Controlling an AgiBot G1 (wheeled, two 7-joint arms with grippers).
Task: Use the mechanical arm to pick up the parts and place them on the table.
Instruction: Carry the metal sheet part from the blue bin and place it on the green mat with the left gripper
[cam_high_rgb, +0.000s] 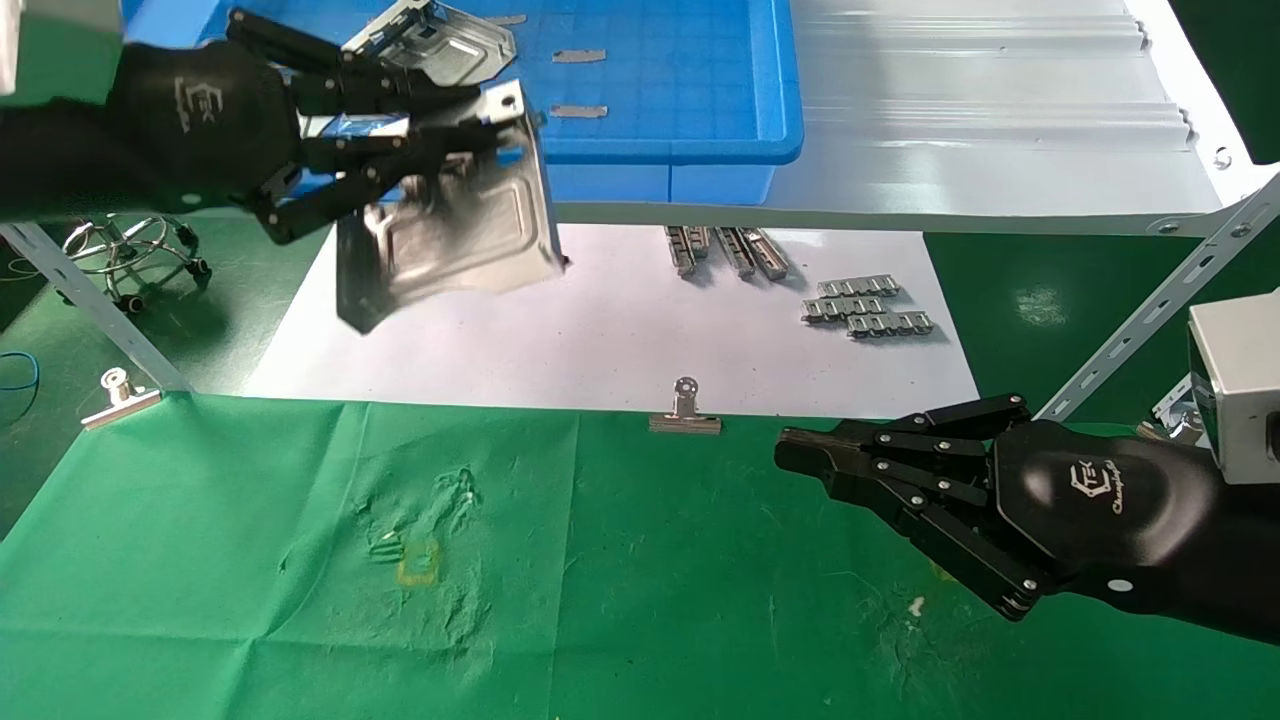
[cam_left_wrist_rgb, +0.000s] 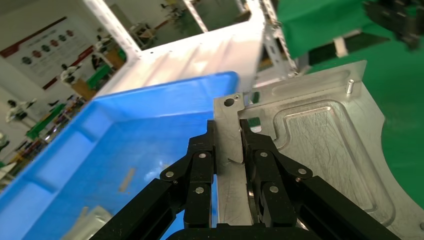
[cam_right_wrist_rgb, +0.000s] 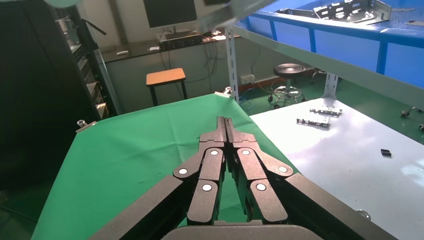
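Note:
My left gripper is shut on the raised edge of a flat silver metal part and holds it in the air in front of the blue bin, above the white paper. In the left wrist view the part hangs from the gripper, its raised edge clamped between the fingers. Another part lies in the blue bin; it also shows in the right wrist view. The green-cloth table lies below. My right gripper is shut and empty, high over the green cloth at the right; it also shows in its own wrist view.
A white paper sheet carries small ridged silver strips. Binder clips hold the cloth's far edge. The white corrugated shelf carries the bin. A wheeled stool stands at the left.

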